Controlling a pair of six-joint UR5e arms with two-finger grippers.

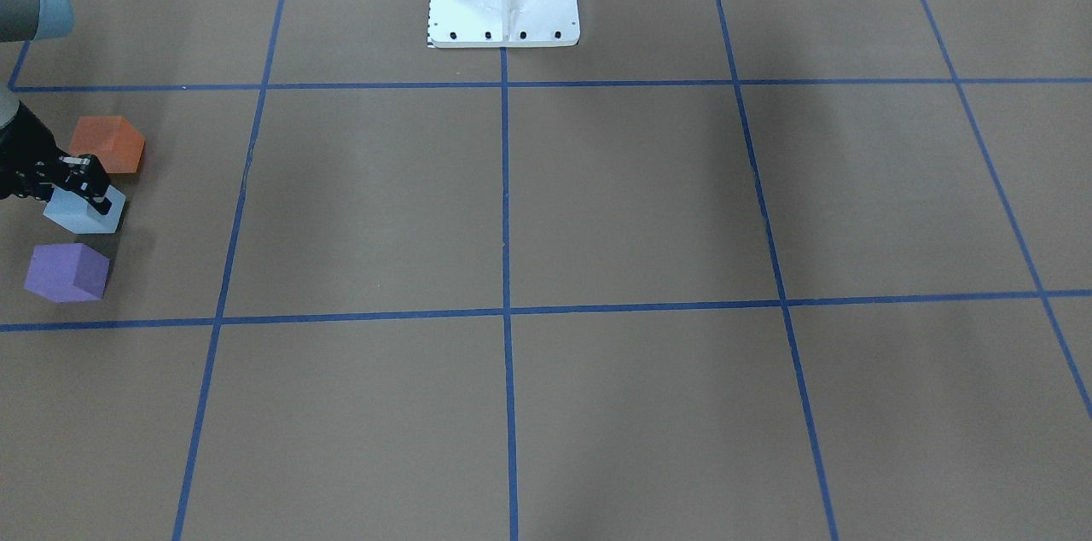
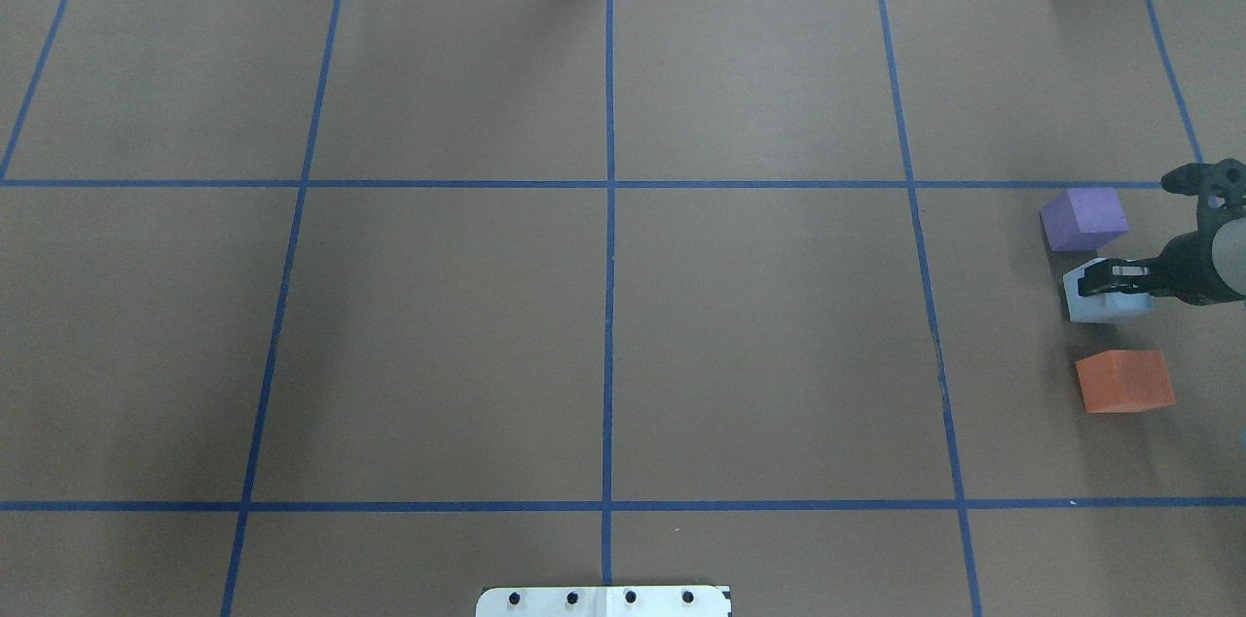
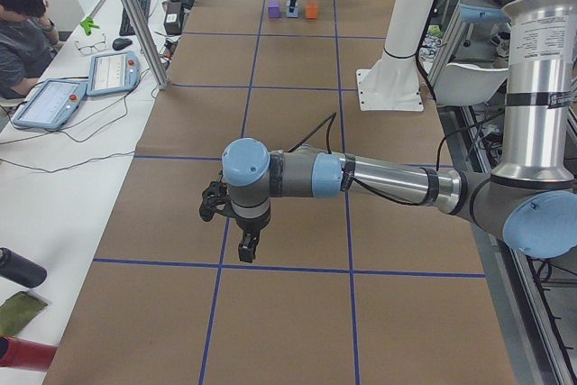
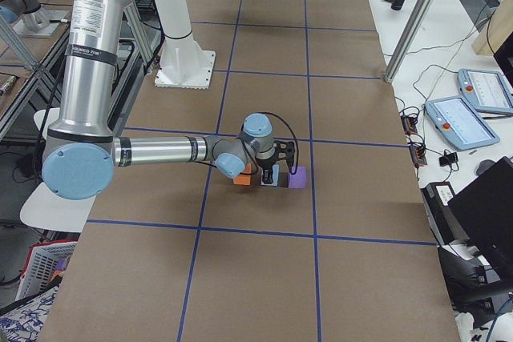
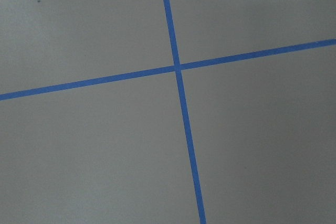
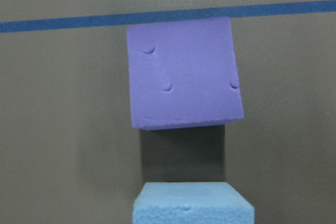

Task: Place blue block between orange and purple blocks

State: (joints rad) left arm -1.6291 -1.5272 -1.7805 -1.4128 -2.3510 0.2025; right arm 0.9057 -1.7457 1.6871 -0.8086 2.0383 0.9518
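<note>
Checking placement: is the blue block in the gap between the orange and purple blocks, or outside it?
In the gap: overhead, the blue block is between the purple block and orange block, touching neither.

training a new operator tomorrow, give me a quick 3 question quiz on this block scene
1. True or false: the blue block sits in the gap between the purple block and the orange block.
2. Which arm's end effector is at the blue block? A) the left arm's B) the right arm's C) both
3. Fill in: in the right wrist view, the block nearest the blue tape line is the ____ block.

Key: 1 true; 2 B; 3 purple
</note>
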